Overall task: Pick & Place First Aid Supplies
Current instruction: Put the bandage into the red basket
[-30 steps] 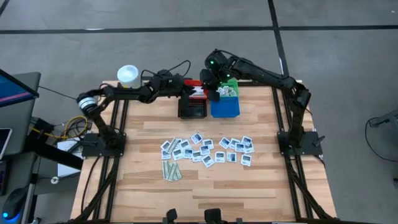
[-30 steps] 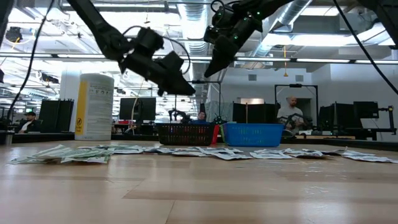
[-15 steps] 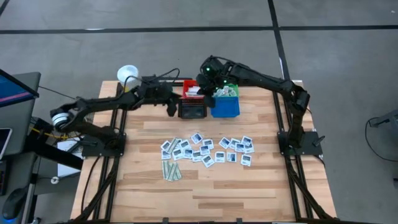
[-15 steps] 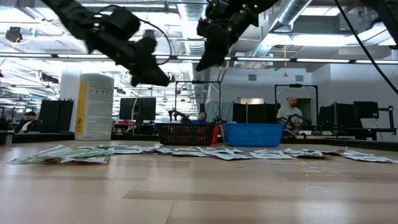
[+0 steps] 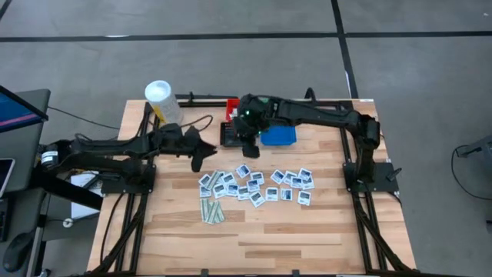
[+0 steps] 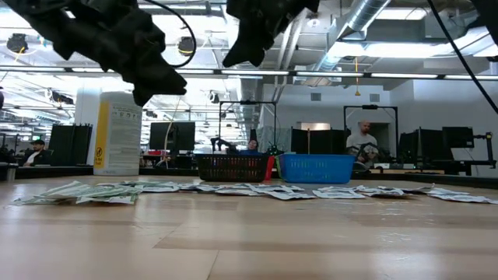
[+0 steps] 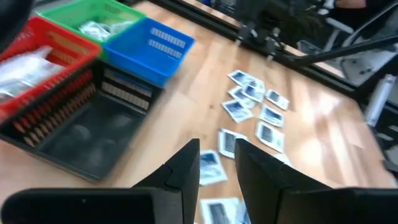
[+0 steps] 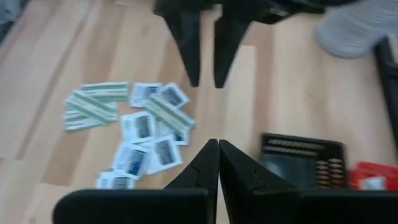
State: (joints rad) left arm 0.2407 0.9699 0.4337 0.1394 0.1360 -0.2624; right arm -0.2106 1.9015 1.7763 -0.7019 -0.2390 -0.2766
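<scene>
High view: the left gripper point(image 5: 201, 154) hangs just beside the near end of the packets point(image 5: 254, 185), which lie scattered mid-table; the right gripper point(image 5: 247, 146) sits over the black bin point(image 5: 231, 136), packets below and ahead of it.

Low view: both grippers ride well above the packets point(image 6: 233, 189).

Left wrist view: fingers point(image 7: 186, 168) part-open, empty, a packet point(image 7: 208, 168) right under them. I'd drop straight down and pinch one edge only.

Right wrist view: fingers point(image 8: 205, 165) clenched on nothing.
</scene>
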